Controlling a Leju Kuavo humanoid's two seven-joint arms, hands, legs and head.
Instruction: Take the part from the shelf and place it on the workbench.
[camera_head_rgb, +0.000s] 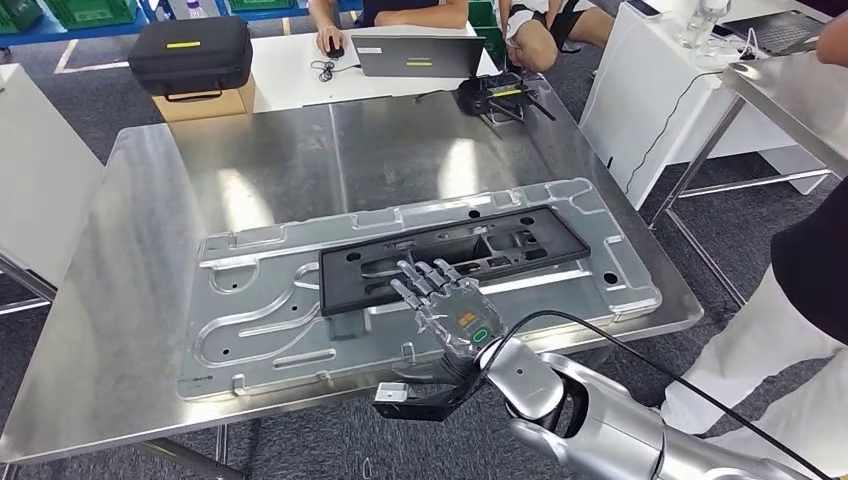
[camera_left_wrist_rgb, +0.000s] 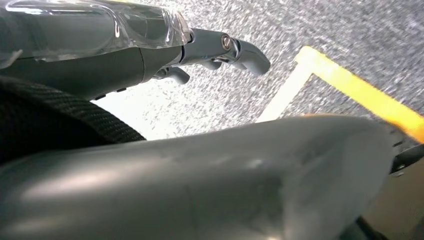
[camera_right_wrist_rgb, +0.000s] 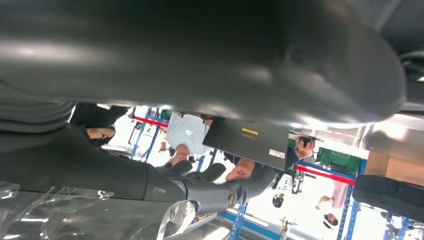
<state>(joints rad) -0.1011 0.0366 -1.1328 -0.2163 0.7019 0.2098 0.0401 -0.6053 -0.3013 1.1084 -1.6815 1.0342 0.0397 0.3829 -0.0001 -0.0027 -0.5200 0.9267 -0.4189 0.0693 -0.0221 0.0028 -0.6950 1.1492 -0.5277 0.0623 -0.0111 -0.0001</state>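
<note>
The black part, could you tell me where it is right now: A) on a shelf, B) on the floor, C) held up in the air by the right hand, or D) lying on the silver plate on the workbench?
D: the head view shows the black part lying flat on the silver plate on the workbench, with the right hand at its near edge.

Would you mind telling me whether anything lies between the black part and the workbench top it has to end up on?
Yes. The black part lies on a grey metal plate that covers the workbench beneath it. The right hand rests over the part's near edge.
</note>
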